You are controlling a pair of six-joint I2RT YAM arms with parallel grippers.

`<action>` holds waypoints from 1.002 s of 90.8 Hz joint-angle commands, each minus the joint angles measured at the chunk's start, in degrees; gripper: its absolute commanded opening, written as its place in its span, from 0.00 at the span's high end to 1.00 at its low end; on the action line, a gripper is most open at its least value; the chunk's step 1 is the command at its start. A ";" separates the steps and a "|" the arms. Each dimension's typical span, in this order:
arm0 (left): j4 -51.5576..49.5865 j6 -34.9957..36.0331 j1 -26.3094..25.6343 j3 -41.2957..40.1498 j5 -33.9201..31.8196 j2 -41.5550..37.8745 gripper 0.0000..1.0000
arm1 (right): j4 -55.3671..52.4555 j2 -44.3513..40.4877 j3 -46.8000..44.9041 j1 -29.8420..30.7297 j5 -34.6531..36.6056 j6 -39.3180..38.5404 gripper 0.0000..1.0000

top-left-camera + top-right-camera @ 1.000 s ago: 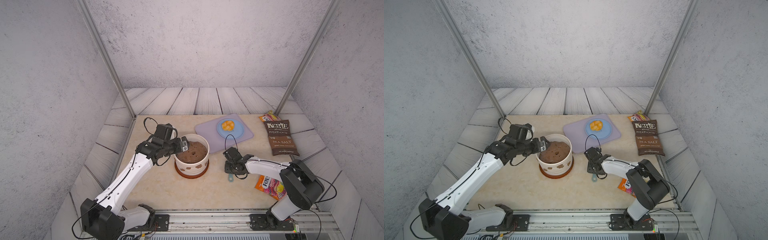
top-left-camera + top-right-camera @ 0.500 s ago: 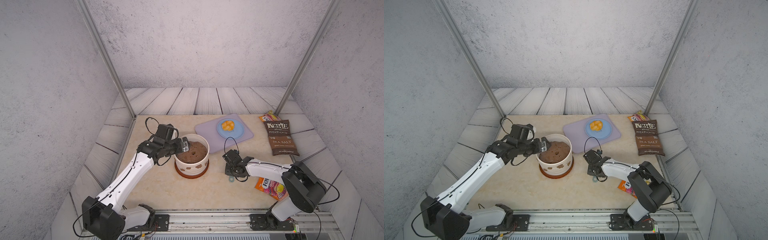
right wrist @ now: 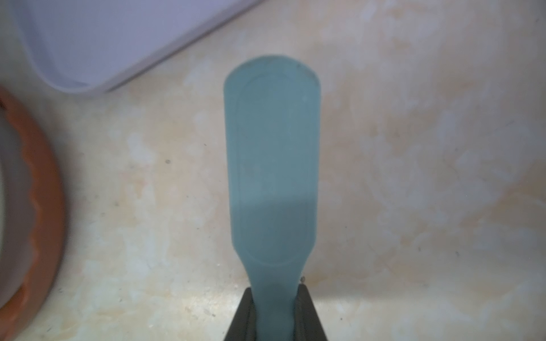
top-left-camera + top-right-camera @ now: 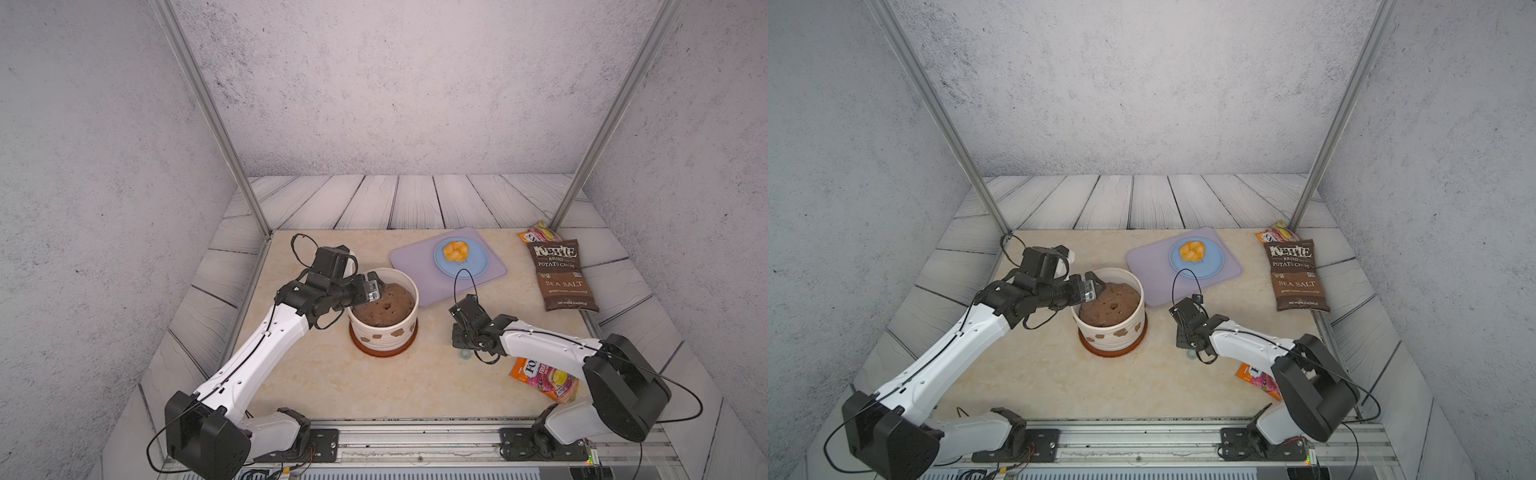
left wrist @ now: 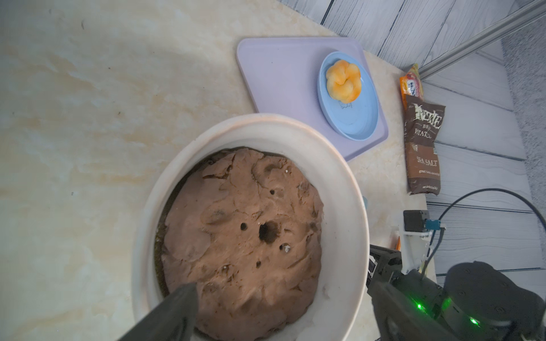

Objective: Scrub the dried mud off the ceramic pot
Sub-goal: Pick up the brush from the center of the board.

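Between the jaws of the right claw (image 3: pixel 276 298) sits the neck of a pale teal scrubbing tool (image 3: pixel 271 153). A second ago the jaws stood wider; now they are clamped on it. The tool's paddle head reaches forward from the claw over the tabletop (image 3: pixel 413 147), and whether it has left the surface I cannot tell. The ceramic pot (image 4: pixel 384 334) stands left of that claw, near but apart, with dried mud (image 4: pixel 398 332) patches untouched on its ribbed wall. The left claw (image 4: pixel 380 286) has stayed spread wide at the pot's rim, one finger (image 5: pixel 177 310) over the soil (image 5: pixel 242 230). With the tool secured, scrubbing can likely begin.
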 commanded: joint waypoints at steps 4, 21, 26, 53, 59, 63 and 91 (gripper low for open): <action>5.73 -1.73 -0.31 -1.08 3.19 -0.92 0.02 | 3.54 -5.98 -1.52 0.05 1.79 -7.11 1.00; 14.75 -6.07 -0.37 -2.12 7.74 -1.70 0.02 | 5.68 -14.89 0.61 -0.53 -2.32 -12.80 1.00; 18.19 -8.14 -0.39 -2.16 9.45 -1.34 0.02 | 6.53 -17.32 1.84 -0.59 -4.68 -13.90 1.00; 25.94 -10.95 -6.26 3.63 10.35 3.43 0.02 | 8.94 -22.59 7.62 -0.62 -12.93 -16.22 0.99; 27.49 -11.29 -7.74 4.67 9.69 4.10 0.02 | 8.31 -22.28 9.61 -0.57 -14.66 -16.74 0.99; 28.05 -11.43 -8.47 5.32 9.02 4.50 0.02 | 7.23 -21.93 11.14 -0.57 -15.57 -17.32 0.99; 25.17 -10.73 -13.20 11.76 3.29 9.31 0.05 | 3.84 -20.42 15.25 -0.58 -18.56 -22.56 0.99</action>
